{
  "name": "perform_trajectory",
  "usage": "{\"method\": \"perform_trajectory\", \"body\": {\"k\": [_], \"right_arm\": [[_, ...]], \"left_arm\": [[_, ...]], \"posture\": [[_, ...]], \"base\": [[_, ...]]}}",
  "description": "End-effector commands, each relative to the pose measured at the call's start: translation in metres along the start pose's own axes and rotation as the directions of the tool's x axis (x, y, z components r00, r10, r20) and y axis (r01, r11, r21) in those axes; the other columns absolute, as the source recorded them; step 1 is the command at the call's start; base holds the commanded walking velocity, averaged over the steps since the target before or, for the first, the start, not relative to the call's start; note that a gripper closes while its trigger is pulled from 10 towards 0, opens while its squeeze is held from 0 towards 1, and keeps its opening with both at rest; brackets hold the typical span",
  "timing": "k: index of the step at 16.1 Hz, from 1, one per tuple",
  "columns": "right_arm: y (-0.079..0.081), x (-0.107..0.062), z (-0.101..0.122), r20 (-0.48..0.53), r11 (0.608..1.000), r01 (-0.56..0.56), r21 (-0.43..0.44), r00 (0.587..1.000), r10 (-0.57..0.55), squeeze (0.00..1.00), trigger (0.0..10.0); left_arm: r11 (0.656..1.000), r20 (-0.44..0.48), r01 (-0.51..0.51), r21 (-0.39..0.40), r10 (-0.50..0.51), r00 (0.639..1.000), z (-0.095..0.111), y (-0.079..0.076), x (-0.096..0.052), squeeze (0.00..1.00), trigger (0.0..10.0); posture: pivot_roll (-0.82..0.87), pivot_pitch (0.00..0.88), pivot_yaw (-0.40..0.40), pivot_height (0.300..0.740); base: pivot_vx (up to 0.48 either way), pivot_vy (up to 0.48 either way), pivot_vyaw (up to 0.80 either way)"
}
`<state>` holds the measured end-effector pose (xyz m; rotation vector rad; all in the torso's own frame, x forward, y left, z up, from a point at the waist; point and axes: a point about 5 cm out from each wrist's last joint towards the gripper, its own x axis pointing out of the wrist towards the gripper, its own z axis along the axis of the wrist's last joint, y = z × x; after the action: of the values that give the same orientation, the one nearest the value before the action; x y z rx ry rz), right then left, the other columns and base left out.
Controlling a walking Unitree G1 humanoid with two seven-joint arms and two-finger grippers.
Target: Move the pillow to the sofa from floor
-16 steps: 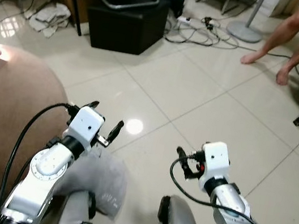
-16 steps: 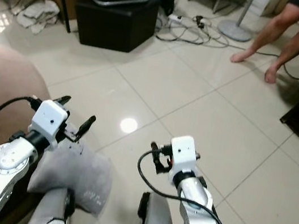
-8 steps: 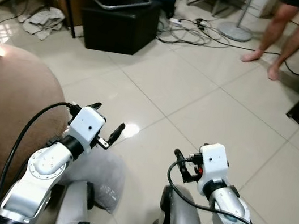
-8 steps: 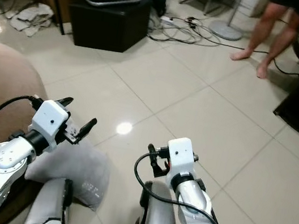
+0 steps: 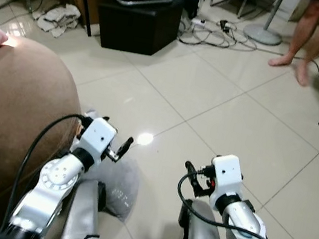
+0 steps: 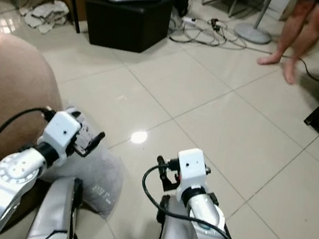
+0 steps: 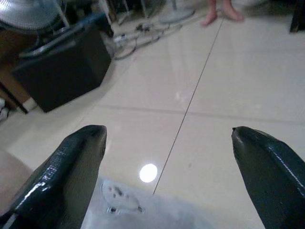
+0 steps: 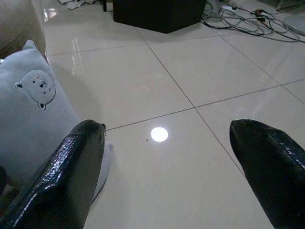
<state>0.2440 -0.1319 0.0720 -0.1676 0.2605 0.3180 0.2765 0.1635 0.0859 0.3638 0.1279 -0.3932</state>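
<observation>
Still on the floor: the grey pillow (image 6: 91,177) with a small bear print lies on the tiles (image 5: 224,99), leaning against the base of the brown sofa (image 5: 8,106), just under the robot's left arm. Left hand (image 5: 117,147) hovers directly above the pillow's top edge, fingers (image 7: 71,167) spread wide, grasping nothing; the wrist view looks past them at the pillow's corner below, and it points nearly level, forward over the pillow. Right hand (image 6: 161,170) sits over bare tile just beside the pillow, also released, its fingers (image 8: 66,171) parted with the pillow's bear face off to one side, likely ready to pinch from the other side. Judgement: pre-grasp step, nothing lifted yet. Soft pillow will probably sag, so 2 hands make sense. A person's bare legs (image 5: 302,33) stand well apart, near a black box (image 5: 139,18) and cables (image 5: 216,34).
</observation>
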Motion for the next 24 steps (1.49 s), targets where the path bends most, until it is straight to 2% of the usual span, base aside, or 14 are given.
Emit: {"method": "perform_trajectory", "body": {"k": [1, 2, 3, 4, 5, 6, 9, 10, 12, 15, 18, 21, 23, 24], "right_arm": [[-0.002, 0.000, 0.001, -0.008, 1.000, 0.013, -0.015, 1.000, -0.013, 0.00, 10.0], [-0.001, 0.000, 0.001, -0.013, 1.000, 0.013, -0.017, 1.000, -0.013, 0.00, 10.0], [-0.001, 0.000, 0.001, -0.014, 1.000, 0.013, -0.018, 1.000, -0.013, 0.00, 10.0], [0.000, 0.000, 0.003, -0.014, 1.000, 0.003, -0.025, 1.000, -0.004, 0.00, 10.0], [0.000, 0.000, 0.005, -0.010, 0.999, -0.003, -0.038, 1.000, 0.003, 0.00, 10.0], [0.000, 0.001, 0.008, -0.005, 0.999, -0.011, -0.051, 1.000, 0.011, 0.00, 10.0], [0.000, 0.003, 0.013, -0.001, 0.996, -0.060, -0.066, 0.998, 0.060, 0.00, 10.0], [0.003, 0.004, 0.013, -0.007, 0.992, -0.105, -0.073, 0.995, 0.104, 0.00, 10.0], [0.009, 0.002, 0.011, -0.024, 0.982, -0.158, -0.101, 0.987, 0.156, 0.00, 10.0], [0.018, -0.003, 0.009, -0.029, 0.964, -0.221, -0.146, 0.975, 0.219, 0.00, 10.0], [0.018, -0.004, 0.013, -0.021, 0.956, -0.246, -0.162, 0.969, 0.246, 0.00, 10.0], [0.019, -0.004, 0.016, -0.020, 0.948, -0.262, -0.182, 0.965, 0.263, 0.00, 10.0], [0.021, -0.006, 0.017, -0.025, 0.941, -0.288, -0.176, 0.957, 0.288, 0.00, 10.0], [0.022, -0.008, 0.016, -0.024, 0.939, -0.301, -0.167, 0.953, 0.301, 0.00, 10.0]], "left_arm": [[1.000, -0.026, -0.002, 0.014, 0.002, 1.000, -0.004, -0.001, 0.005, 0.00, 10.0], [1.000, -0.125, -0.015, -0.022, 0.012, 0.992, -0.017, 0.003, 0.011, 0.00, 10.0], [0.999, -0.164, -0.025, -0.035, 0.019, 0.986, -0.022, 0.005, 0.013, 0.00, 10.0], [0.993, -0.274, -0.058, -0.103, 0.027, 0.961, -0.037, 0.012, 0.019, 0.89, 10.0], [0.985, -0.314, -0.093, -0.145, 0.043, 0.949, -0.044, 0.016, 0.022, 1.00, 10.0], [0.978, -0.352, -0.122, -0.171, 0.055, 0.934, -0.051, 0.020, 0.026, 1.00, 10.0], [0.961, -0.454, -0.242, -0.135, 0.157, 0.877, -0.072, 0.033, 0.020, 1.00, 10.0], [0.933, -0.503, -0.330, -0.143, 0.218, 0.836, -0.081, 0.041, 0.015, 1.00, 10.0], [0.906, -0.554, -0.401, -0.136, 0.266, 0.789, -0.092, 0.049, 0.007, 1.00, 10.0], [0.884, -0.550, -0.466, -0.043, 0.368, 0.749, -0.101, 0.059, -0.004, 1.00, 10.0], [0.856, -0.520, -0.517, -0.012, 0.436, 0.734, -0.100, 0.066, -0.007, 1.00, 10.0], [0.858, -0.541, -0.512, 0.035, 0.447, 0.712, -0.106, 0.064, -0.010, 1.00, 10.0], [0.868, -0.555, -0.496, 0.003, 0.414, 0.721, -0.106, 0.060, -0.007, 1.00, 10.0], [0.871, -0.556, -0.491, -0.022, 0.397, 0.730, -0.105, 0.059, -0.005, 0.71, 10.0]], "posture": [[-0.01, 0.057, -0.008, 0.507], [-0.01, 0.067, -0.010, 0.507], [-0.01, 0.067, -0.010, 0.507], [-0.02, 0.081, -0.007, 0.507], [-0.03, 0.086, -0.005, 0.507], [-0.03, 0.094, -0.004, 0.507], [-0.03, 0.132, -0.028, 0.507], [-0.05, 0.163, -0.037, 0.507], [-0.06, 0.204, -0.050, 0.507], [-0.09, 0.284, -0.065, 0.507], [-0.10, 0.309, -0.079, 0.507], [-0.11, 0.339, -0.083, 0.507], [-0.11, 0.347, -0.078, 0.507], [-0.12, 0.348, -0.074, 0.507]], "base": [[0.000, 0.000, 0.00], [0.000, 0.000, 0.00], [0.000, 0.000, 0.00], [0.000, 0.000, 0.00], [0.000, 0.000, 0.00], [0.000, 0.000, 0.00], [0.000, 0.000, 0.00], [0.000, 0.000, 0.00], [0.000, 0.000, 0.00], [0.000, 0.000, 0.00], [0.000, 0.000, 0.00], [0.000, 0.000, 0.00], [0.000, 0.000, 0.00], [0.000, 0.000, 0.00]]}}
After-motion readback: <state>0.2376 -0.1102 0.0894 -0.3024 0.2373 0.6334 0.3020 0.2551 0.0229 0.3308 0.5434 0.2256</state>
